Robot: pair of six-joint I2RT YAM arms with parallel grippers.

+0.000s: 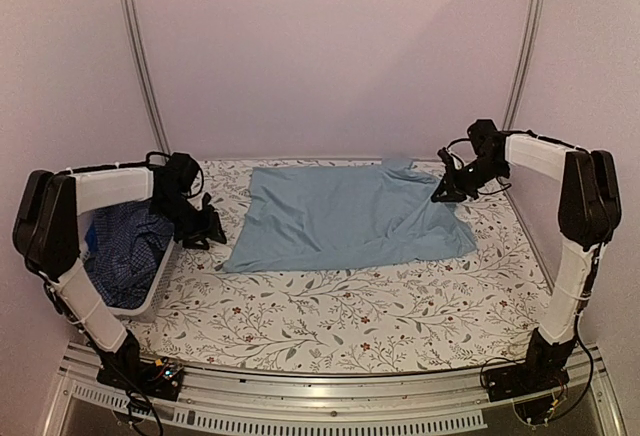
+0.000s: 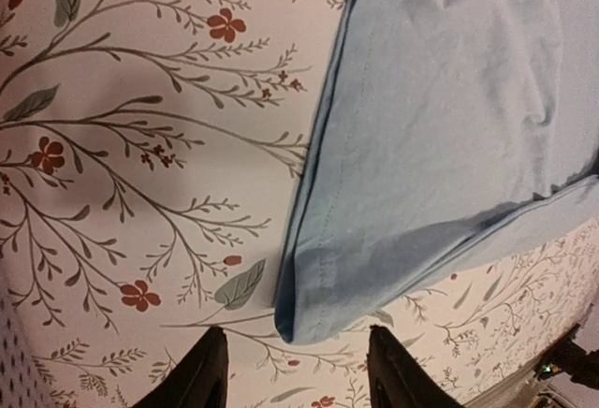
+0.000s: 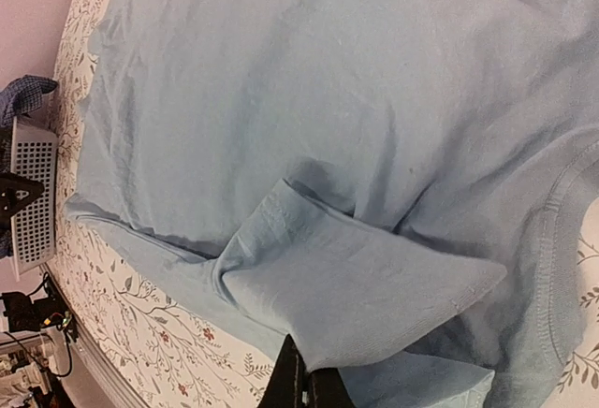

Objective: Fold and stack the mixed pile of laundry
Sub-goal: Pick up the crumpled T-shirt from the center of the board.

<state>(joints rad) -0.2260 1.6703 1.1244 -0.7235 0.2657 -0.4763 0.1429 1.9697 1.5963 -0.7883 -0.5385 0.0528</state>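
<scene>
R claw (image 1: 441, 194) is pressed together on the light-blue shirt (image 1: 345, 214), pinching the fabric at the sleeve on the shirt's right side. In the R wrist view the dark fingertips (image 3: 304, 385) meet at the bottom edge, w/ the sleeve (image 3: 356, 291) folded in over the shirt body just ahead of them. The neck band (image 3: 552, 240) curves along the right edge of that view.

L claw (image 1: 205, 228) is spread and holds nothing. It sits low by the shirt's near-left corner. In the L wrist view its two fingers (image 2: 208, 375) stand apart, and the hemmed corner of the shirt (image 2: 295, 319) lies just ahead of the gap; I can't tell if a finger touches it.

The shirt lies spread mostly flat on the counter (image 1: 350, 311), at the centre and toward the back. There are some wrinkles near the R claw.

Containers: one white plastic basket (image 1: 160, 286) sits at the far left of the counter, just beside the L arm and apart from the shirt. Inside it is a bunched heap of dark blue check cloth (image 1: 125, 246), filling most of it and rising abt to the rim. The R wrist view shows the basket's perforated wall (image 3: 33, 193) w/ the check cloth (image 3: 23, 94) poking over the top. What else is in the heap is hidden.
</scene>
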